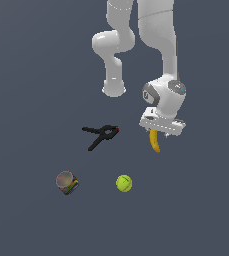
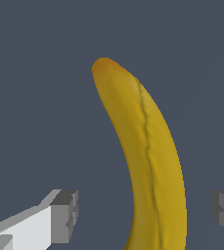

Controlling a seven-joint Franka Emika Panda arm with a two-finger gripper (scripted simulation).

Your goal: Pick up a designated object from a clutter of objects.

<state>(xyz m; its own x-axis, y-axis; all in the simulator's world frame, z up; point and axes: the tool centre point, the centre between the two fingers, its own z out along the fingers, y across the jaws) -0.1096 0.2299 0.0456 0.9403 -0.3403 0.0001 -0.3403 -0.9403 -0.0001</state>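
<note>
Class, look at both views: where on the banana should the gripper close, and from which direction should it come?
Grip the banana across its narrow width at mid-body, coming straight down from above. It probably lies flat on the floor, long and curved, so only its sides offer opposed faces. The gripper is already open, with fingers on either side of it, not yet touching.

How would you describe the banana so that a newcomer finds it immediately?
Start at the white robot arm and follow it down to its gripper. The banana lies directly beneath, between the open fingers. It is long, curved and yellow, unlike the round tennis ball.
</note>
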